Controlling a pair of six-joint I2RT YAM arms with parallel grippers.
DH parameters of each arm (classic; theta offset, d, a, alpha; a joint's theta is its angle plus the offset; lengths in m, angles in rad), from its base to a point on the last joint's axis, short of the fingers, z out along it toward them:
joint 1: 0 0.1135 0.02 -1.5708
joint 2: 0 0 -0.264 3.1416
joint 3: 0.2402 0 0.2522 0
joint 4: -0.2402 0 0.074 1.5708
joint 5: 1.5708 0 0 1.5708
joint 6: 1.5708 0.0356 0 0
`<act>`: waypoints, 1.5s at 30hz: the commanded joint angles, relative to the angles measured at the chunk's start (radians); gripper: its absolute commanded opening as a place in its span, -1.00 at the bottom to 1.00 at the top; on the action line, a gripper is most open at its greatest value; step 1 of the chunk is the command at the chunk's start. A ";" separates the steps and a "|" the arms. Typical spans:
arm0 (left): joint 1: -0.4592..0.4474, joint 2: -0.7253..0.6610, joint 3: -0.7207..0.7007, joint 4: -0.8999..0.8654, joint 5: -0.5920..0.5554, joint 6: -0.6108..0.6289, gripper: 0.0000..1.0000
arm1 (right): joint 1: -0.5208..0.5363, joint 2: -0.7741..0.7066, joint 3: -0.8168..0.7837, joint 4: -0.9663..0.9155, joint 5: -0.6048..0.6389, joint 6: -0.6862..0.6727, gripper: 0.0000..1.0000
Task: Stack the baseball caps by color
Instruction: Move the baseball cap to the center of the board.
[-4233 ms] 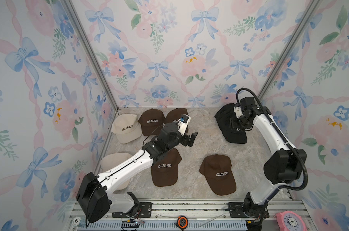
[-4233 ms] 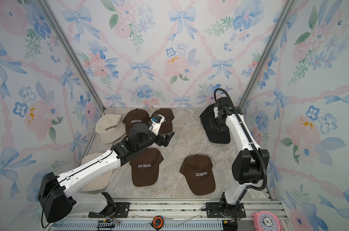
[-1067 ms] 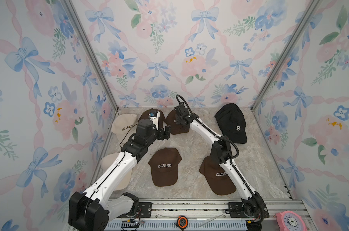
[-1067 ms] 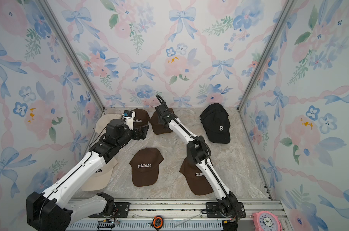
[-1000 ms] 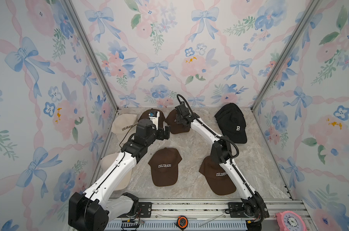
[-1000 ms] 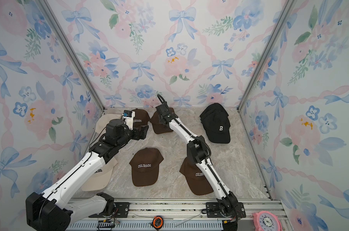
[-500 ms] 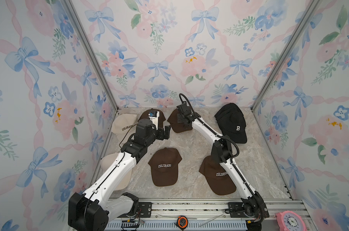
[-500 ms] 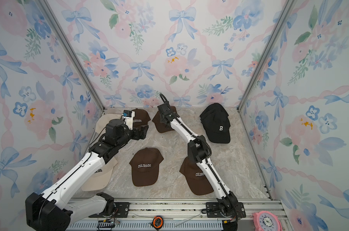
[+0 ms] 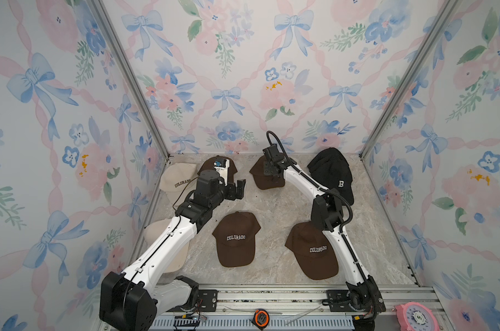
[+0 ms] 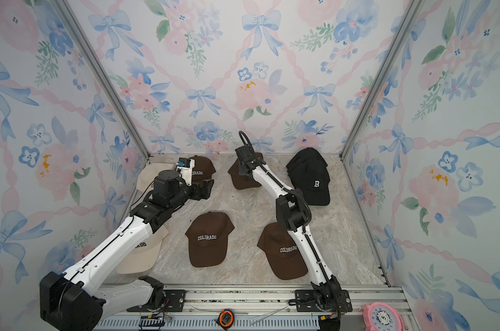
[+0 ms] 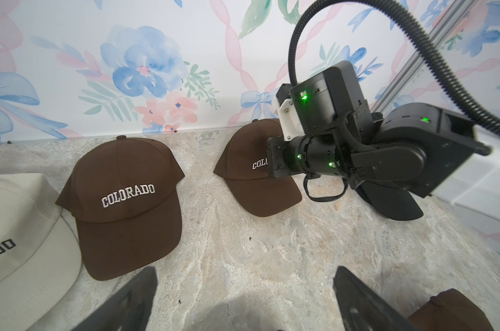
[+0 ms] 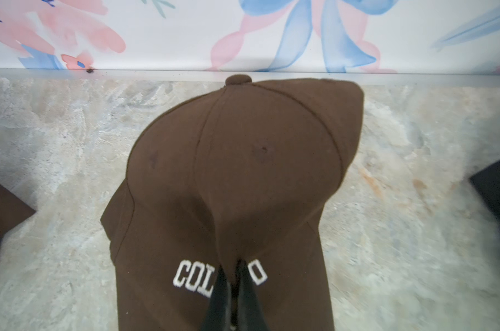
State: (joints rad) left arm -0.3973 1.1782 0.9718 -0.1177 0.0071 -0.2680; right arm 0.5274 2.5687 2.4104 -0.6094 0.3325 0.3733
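1. The gripped brown cap [image 12: 243, 177] lies at the far middle of the marble floor [image 9: 274, 206], close to the back wall, crown toward the wall and brim toward the near side. Its front panel is bunched into a ridge across the white "COLORADO" lettering.
2. The right gripper [image 12: 232, 289] sits right at that ridge: its two dark fingers are pressed together on a fold of the fabric, hiding the middle letters. In both top views it stands over this cap [image 9: 267, 177], [image 10: 243, 179].
3. Left of it, also at the far side, lies a second brown cap [image 11: 125, 197], flat, brim toward the near side. Further left and touching it is a cream cap [image 9: 178, 180].
4. The left gripper [image 9: 237, 189] hovers just near of that second brown cap, fingers spread wide and holding nothing; the left wrist view shows both fingertips [image 11: 134, 298] apart over bare floor.
5. At the far right a black cap [image 9: 333, 174] with a white "R" tops a pile of black ones.
6. Nearer lie two more brown caps, one at the middle [image 9: 235, 239] and one to the right [image 9: 311, 250] partly under the right arm, and another cream cap [image 10: 141, 252] at the near left under the left arm.
7. Compared with a few seconds ago, the right fingers have gone from partly spread above the black caps to pinched on the brown cap's front; the left gripper has moved left, still open.
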 commanded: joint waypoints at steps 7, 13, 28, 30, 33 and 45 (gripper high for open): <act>0.005 0.059 0.049 0.076 0.067 -0.022 0.96 | -0.056 -0.270 -0.252 0.028 -0.032 -0.004 -0.95; -0.001 0.088 0.056 0.110 0.088 -0.031 0.96 | -0.062 -0.360 -0.372 0.038 -0.048 0.006 -0.95; -0.043 0.074 0.019 0.148 0.078 -0.050 0.96 | -0.077 -0.271 -0.331 0.066 -0.038 0.029 -0.91; -0.048 0.065 0.015 0.146 0.071 -0.052 0.96 | -0.083 -0.239 -0.292 0.042 -0.042 0.031 -0.89; -0.054 0.054 0.008 0.138 0.059 -0.053 0.96 | -0.094 -0.209 -0.269 0.040 -0.057 0.030 -0.82; -0.062 0.016 0.000 0.112 0.028 -0.048 0.96 | -0.116 -0.233 -0.276 0.023 -0.107 0.024 -0.25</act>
State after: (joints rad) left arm -0.4522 1.2156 0.9897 0.0010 0.0521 -0.3119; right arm 0.4187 2.3825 2.1372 -0.5716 0.2501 0.4034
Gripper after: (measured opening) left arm 0.979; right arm 0.372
